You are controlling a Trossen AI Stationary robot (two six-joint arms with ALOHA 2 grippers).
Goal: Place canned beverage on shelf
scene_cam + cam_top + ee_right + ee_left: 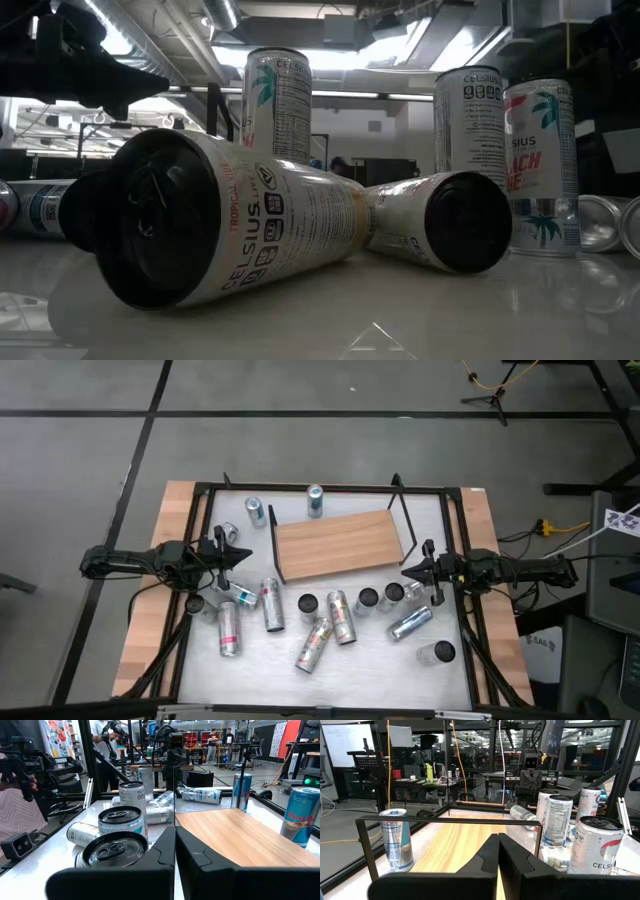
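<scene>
The shelf (340, 543), a light-brown board with black wire frame ends, stands on the white table's far middle. It also shows in the left wrist view (462, 840) and the right wrist view (235, 837). Several silver cans stand or lie on the table in front of it, such as one lying on its side (272, 606) and one upright (367, 599). My left gripper (250, 554) is shut and empty at the shelf's left end (498, 837). My right gripper (404, 571) is shut and empty at the shelf's right end (175, 830).
Two cans (254, 510) (315, 500) stand behind the shelf near the table's far edge. A black frame rail (320, 488) runs around the table. In the low view, two lying cans (230, 230) (450, 220) fill the foreground, with upright cans (540, 165) behind them.
</scene>
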